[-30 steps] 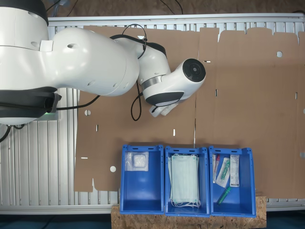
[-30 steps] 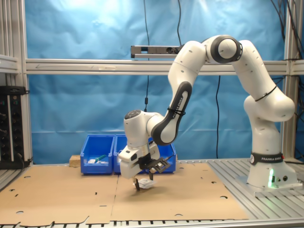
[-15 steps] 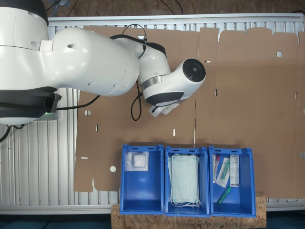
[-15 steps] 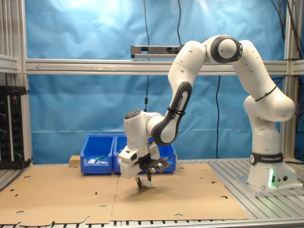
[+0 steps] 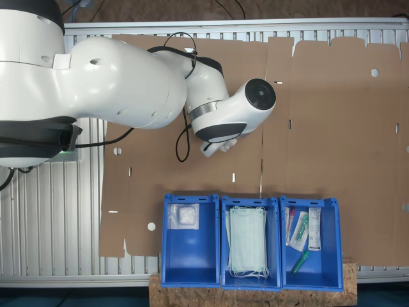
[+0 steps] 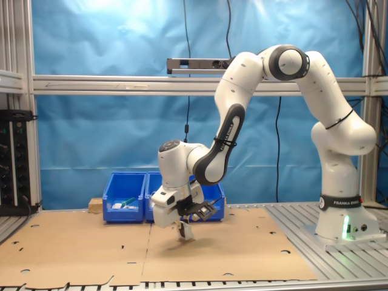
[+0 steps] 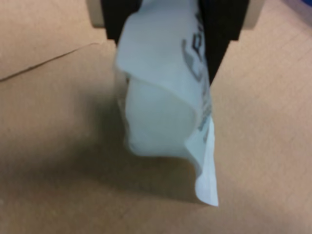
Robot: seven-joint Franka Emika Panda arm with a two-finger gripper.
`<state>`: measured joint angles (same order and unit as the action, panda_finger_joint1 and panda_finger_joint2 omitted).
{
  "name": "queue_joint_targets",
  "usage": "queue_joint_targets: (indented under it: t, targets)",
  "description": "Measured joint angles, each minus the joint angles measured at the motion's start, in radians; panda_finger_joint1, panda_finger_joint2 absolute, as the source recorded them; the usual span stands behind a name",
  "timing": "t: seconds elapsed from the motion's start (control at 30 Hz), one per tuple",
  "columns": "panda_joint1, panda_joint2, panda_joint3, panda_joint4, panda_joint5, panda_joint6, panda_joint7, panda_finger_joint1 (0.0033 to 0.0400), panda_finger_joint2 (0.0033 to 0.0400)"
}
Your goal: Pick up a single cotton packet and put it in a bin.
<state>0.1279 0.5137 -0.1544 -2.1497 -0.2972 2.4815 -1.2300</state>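
Cotton packet (image 7: pixel 165 102), white with dark print, hangs pinched between the black fingers (image 7: pixel 219 29) of the gripper (image 6: pixel 184 228) and droops toward the cardboard sheet (image 6: pixel 230 251). In the second exterior view it sits just clear of the sheet. It folds and sags under its own weight, so it is judged light, soft and limp; a hold near one edge, as here, lets the rest swing, and a firmer pinch across the padded middle would likely steady it. The three blue bins stand well apart from it; the bin (image 5: pixel 190 240) holding one clear square packet (image 5: pixel 183 216) lies nearest. Compared with a second ago, the packet has been squeezed between the closing fingers and hangs more upright.
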Motion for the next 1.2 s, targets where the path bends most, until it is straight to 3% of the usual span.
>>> queue_joint_targets:
  t: [0.03, 0.07, 0.7, 1.2]
  targets:
    - [0.0, 0.0, 0.0, 0.0, 0.0, 0.0, 0.0, 0.0082, 0.0082]
    - [0.0, -0.001, 0.0, 0.0, 0.0, 0.0, 0.0, 0.0055, 0.0055]
    - [0.0, -0.018, 0.0, -0.002, 0.0, -0.005, 0.0, 0.0055, 0.0055]
    - [0.0, -0.17, 0.0, -0.01, 0.0, -0.123, 0.0, 0.0056, 0.0056]
